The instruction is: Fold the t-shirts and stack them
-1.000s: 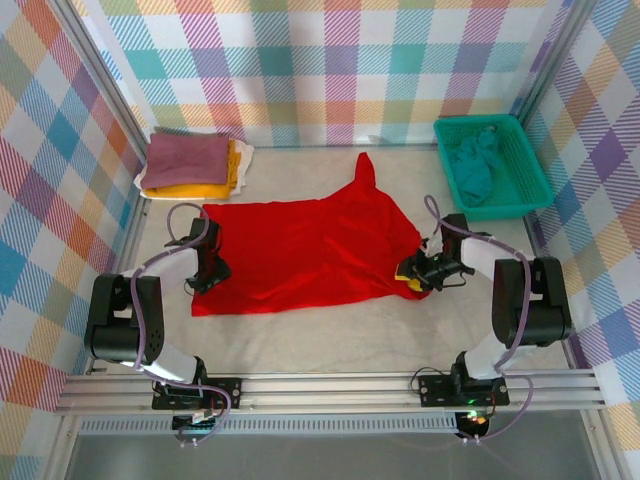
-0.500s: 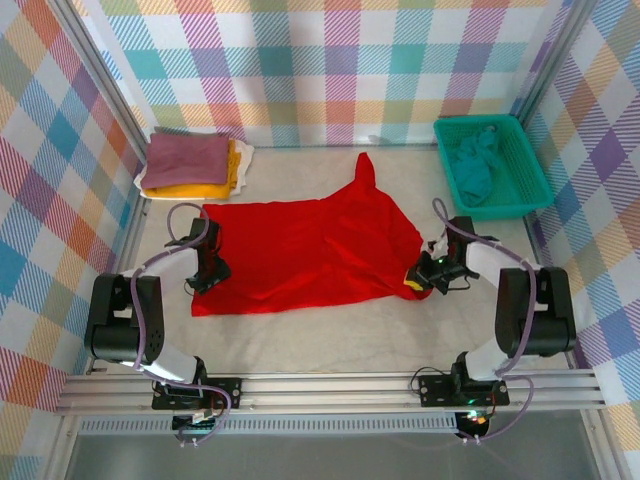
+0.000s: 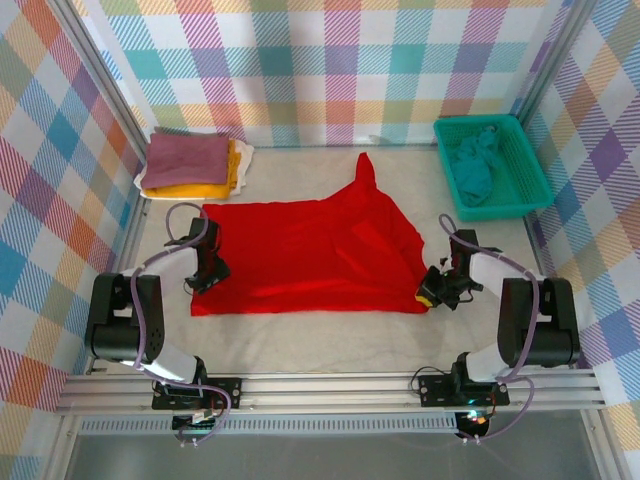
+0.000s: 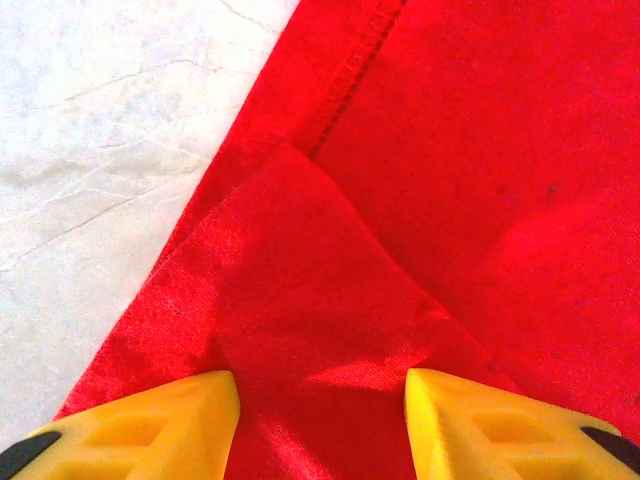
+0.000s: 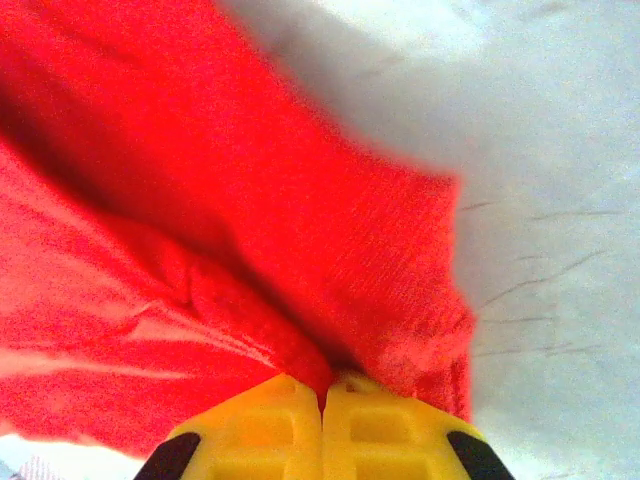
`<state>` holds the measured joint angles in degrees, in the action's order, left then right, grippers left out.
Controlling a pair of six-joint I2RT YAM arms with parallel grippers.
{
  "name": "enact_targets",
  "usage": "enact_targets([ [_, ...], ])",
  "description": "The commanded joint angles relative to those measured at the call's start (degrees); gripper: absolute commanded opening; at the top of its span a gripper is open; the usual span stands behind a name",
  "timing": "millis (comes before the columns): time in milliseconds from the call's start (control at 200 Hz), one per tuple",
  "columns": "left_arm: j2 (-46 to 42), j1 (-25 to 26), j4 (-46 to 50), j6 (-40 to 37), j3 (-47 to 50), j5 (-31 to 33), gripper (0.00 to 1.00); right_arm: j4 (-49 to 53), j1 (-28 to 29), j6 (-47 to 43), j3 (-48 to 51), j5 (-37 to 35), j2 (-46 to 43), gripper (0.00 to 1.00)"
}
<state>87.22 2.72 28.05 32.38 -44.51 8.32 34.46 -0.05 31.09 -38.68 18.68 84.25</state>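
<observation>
Five shirts, one basket, two grippers, all on one table [image 3: 330, 340].

1. Red shirt [image 3: 315, 250]: spread mostly flat across the middle of the table, long side running left to right. One narrow point of cloth reaches toward the far edge. The right end is drawn into creases that run to its near right corner.
2. Mauve shirt [image 3: 188, 158]: folded, on top of the stack at the far left corner.
3. Yellow shirt [image 3: 200, 188]: folded, under the mauve one, its near edge showing.
4. White shirt [image 3: 243, 160]: at the bottom of the stack, showing along the right side.
5. Teal shirt [image 3: 475, 165]: crumpled inside the basket [image 3: 525, 165], which stands at the far right corner.
6. Left gripper [image 3: 205, 275]: at the red shirt's left edge. The wrist view shows it [image 4: 320, 400] with its yellow fingers [image 4: 150, 415] spread apart over a folded-over corner of the hem, and nothing is pinched between them.
7. Right gripper [image 3: 432, 292]: at the red shirt's near right corner. The wrist view shows it [image 5: 322, 400] with jaws pressed together, a bunch of red cloth clamped between the tips.
</observation>
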Motion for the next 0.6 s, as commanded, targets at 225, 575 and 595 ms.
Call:
enact_targets([
  [225,-11.41,-1.66,11.96,2.33,1.69,2.22,0.51,3.91,0.01,-1.16,-7.02,-7.59,-4.37,0.35],
  [575,-2.37,9.09,5.19,0.48,-7.13,-0.91,0.54,2.30,18.30,-5.51,-30.56,-9.21,13.13,0.17],
  [595,-1.24,9.15,3.90,1.08,-6.97,-2.21,0.54,2.28,18.70,-5.87,-32.46,-8.71,15.32,0.15],
])
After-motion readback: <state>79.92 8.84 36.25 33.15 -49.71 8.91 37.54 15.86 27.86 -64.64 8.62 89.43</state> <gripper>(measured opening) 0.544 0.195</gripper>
